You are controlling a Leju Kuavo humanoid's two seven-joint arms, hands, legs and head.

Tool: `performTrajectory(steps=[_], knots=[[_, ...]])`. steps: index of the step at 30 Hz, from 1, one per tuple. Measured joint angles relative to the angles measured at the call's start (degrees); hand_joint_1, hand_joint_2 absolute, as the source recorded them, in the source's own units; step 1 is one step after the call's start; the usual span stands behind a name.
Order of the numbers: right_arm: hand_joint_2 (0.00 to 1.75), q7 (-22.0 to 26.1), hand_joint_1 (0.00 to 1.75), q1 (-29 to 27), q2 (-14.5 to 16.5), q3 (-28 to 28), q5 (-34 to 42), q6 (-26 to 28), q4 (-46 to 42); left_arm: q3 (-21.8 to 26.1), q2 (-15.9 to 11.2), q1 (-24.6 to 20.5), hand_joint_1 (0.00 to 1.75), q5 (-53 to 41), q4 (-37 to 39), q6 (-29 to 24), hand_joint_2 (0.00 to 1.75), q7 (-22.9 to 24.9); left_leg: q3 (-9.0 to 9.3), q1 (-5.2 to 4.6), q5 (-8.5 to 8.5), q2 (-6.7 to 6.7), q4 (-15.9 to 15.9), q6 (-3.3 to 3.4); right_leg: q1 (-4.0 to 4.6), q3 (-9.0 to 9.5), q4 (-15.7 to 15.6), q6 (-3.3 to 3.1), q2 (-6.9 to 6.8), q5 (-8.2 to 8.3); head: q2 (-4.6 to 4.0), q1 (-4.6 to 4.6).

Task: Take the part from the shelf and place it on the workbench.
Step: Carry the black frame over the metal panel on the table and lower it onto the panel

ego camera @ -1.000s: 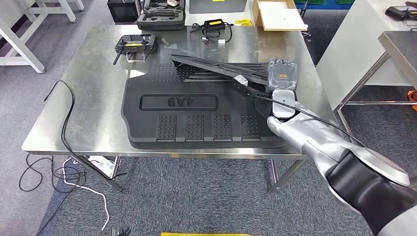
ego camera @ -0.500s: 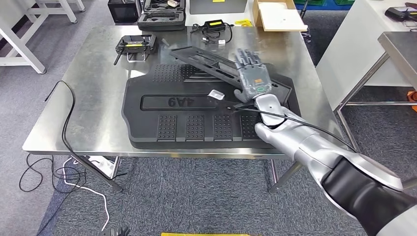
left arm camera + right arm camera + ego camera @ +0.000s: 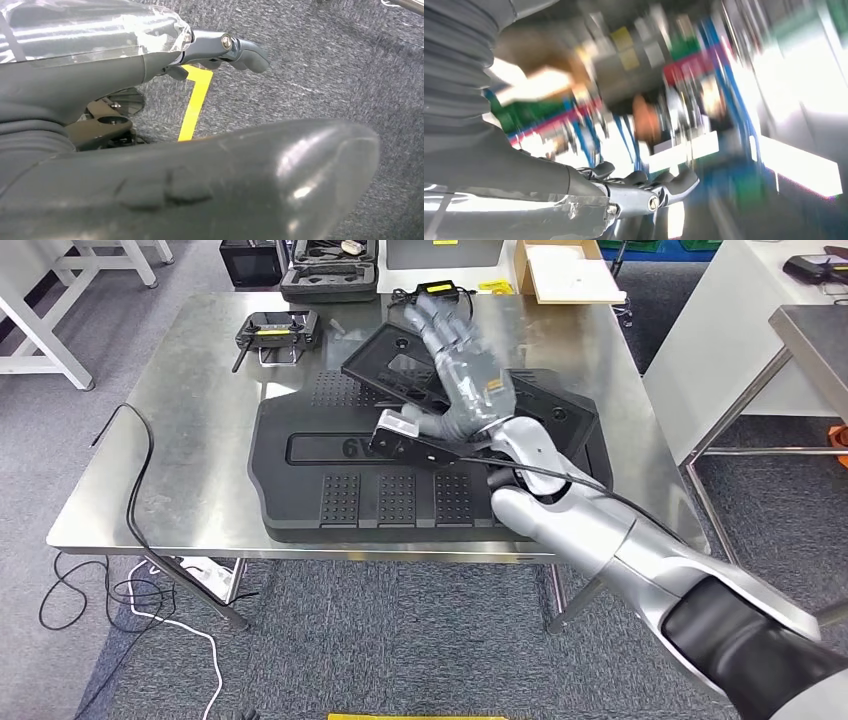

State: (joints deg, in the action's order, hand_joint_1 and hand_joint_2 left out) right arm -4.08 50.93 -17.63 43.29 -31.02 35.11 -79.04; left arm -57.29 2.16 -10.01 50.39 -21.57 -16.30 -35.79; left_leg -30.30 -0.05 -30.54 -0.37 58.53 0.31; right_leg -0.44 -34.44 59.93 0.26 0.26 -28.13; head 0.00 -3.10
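The part, a long flat black frame with a window-like opening, lies across the back of a big black ribbed mat on the steel workbench. My right hand is over the part's middle, back of the hand up, fingers stretched out and apart, pointing up and away past its back edge. I see nothing held in it. The right wrist view is blurred, and there the right hand shows straight fingers with nothing between them. My left hand hangs above grey carpet and a yellow floor stripe, holding nothing.
At the back of the workbench lie a remote controller, a black case, a charger with its cord and a cardboard box. A black cable drapes over the left edge. Another steel table stands to the right.
My right hand has risen and moved left from the part's right end to above its middle and turned, fingers now spread. The part, held tilted earlier, now lies flatter on the mat.
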Motion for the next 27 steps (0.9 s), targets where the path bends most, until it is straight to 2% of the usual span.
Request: performTrajectory(steps=[2,4,8,12,18,27], knots=[[1.75,0.31,0.0,-2.03,0.16,-2.52,-4.04,3.79,-3.86,0.0,-0.02,0.08,0.0,0.01,0.0,-0.27,0.0,0.25,0.0,0.0,0.0,-0.01,-0.01,0.0,0.0,0.03,-0.01,0.0,-0.01,0.0,0.0,0.0],[1.75,3.37,0.0,-4.91,1.1,-6.17,-7.88,4.5,-7.67,0.0,-0.02,0.14,0.0,-0.05,0.0,-0.46,0.0,0.42,0.01,0.01,-0.01,-0.03,-0.01,0.01,0.0,0.07,-0.03,0.0,-0.03,0.0,0.0,-0.02],[0.0,11.07,0.0,-10.14,4.8,-15.44,-13.2,4.62,-14.88,0.0,-0.02,0.23,0.0,-0.11,0.0,-0.51,0.0,0.45,0.02,0.0,-0.01,-0.04,-0.02,0.01,0.0,0.09,-0.06,0.0,-0.04,0.0,0.0,0.01],[1.75,17.54,0.0,-13.31,8.23,-23.32,-16.96,4.74,-19.96,0.0,-0.02,0.22,0.0,-0.46,0.01,-0.49,0.0,0.45,0.05,0.02,0.0,-0.06,-0.03,0.0,0.0,0.12,-0.06,0.0,-0.05,0.0,0.0,0.01],[1.75,21.94,0.0,-17.45,12.44,-30.86,-21.0,4.77,-24.91,0.02,-0.02,0.08,0.0,-0.07,0.02,-0.95,0.0,0.55,0.12,0.01,0.0,-0.03,-0.03,0.0,0.0,0.18,-0.06,0.0,-0.03,0.01,0.0,0.0],[1.75,27.29,0.0,-24.69,18.04,-35.5,-21.41,4.77,-29.34,0.39,-0.02,0.17,0.0,1.92,0.04,-4.84,0.0,0.62,0.12,0.02,-0.01,-0.02,-0.05,0.01,0.0,0.17,-0.07,0.0,-0.02,0.0,0.0,0.01]])
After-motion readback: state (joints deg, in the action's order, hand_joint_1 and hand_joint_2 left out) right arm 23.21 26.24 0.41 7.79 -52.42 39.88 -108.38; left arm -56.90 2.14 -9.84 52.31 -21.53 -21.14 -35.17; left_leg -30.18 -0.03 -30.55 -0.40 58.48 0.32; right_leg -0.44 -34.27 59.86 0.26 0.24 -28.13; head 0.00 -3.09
